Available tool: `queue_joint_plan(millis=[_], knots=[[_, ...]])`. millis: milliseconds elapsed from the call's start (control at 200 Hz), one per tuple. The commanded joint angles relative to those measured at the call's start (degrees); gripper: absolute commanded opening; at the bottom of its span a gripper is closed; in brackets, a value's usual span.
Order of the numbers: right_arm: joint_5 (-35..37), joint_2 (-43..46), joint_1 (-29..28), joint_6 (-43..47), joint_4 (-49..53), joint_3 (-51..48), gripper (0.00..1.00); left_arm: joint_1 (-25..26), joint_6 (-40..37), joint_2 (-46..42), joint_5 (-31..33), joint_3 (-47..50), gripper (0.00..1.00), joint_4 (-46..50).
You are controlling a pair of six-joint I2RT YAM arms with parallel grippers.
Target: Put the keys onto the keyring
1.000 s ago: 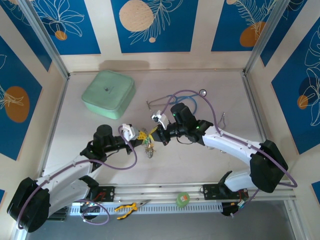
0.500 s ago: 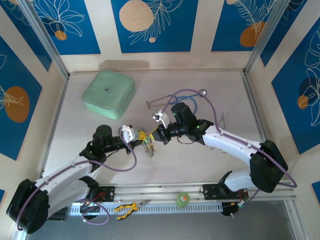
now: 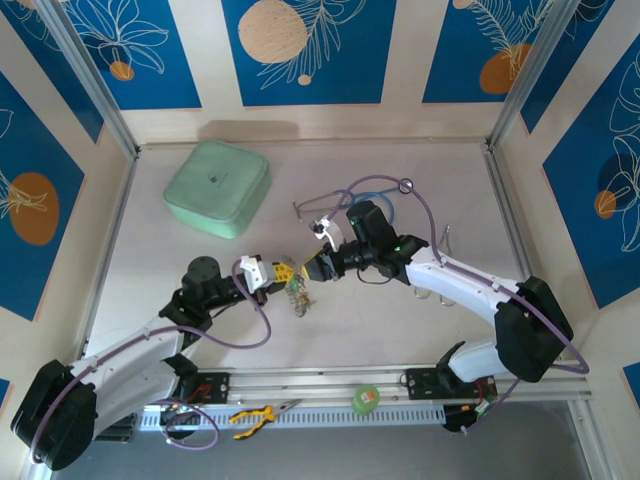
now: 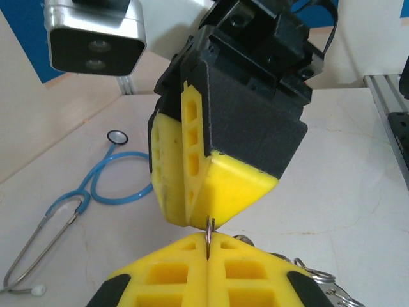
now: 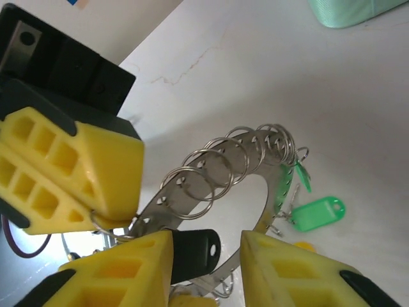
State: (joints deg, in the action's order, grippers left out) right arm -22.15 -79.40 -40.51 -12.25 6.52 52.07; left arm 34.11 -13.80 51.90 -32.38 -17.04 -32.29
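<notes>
The left claw (image 4: 209,256) is shut tight on the thin wire of the keyring (image 5: 217,169), out over the middle of the surface (image 3: 400,320). The right claw (image 5: 211,272) is part way open, with the black key (image 5: 195,251) in its gap, touching one finger

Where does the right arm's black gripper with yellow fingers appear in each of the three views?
Top external: right gripper mid-picture, pointing left.
Left wrist: upper middle, large, pointing down.
Right wrist: bottom edge, fingers apart.
Shared landmark: the yellow-fingered left gripper, facing it tip to tip.
</notes>
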Motion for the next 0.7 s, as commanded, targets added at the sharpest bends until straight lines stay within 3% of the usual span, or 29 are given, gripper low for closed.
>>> queue_joint_plan(millis=[0, 135, 320, 390, 500, 695], knots=[[0.2, 2.1, 1.1, 2.3, 2.6, 2.2, 0.38, 0.7, 1.6, -0.8, -0.5, 0.7, 0.0, -7.1], [0.7, 5.6, 2.4, 8.3, 2.1, 1.4, 0.4, 0.7, 4.9, -0.2, 0.5, 1.5, 0.0, -11.7], [-3.8, 12.1, 1.6, 30.0, -11.6, -7.4, 0.41, 0.6, 13.4, 3.3, -0.2, 3.1, 0.0, -22.1], [-6.9, 12.2, 1.6, 35.0, -12.0, -7.6, 0.4, 0.6, 16.0, 5.2, -0.9, 3.7, 0.0, -26.1], [-10.0, 10.1, 1.8, 37.4, -6.2, -3.8, 0.39, 0.6, 17.7, 7.0, -2.4, 3.9, 0.0, -28.2], [-10.5, 7.0, 0.6, 36.8, -6.5, -2.8, 0.36, 0.7, 18.2, 7.7, -3.7, 3.7, 0.0, -29.1]])
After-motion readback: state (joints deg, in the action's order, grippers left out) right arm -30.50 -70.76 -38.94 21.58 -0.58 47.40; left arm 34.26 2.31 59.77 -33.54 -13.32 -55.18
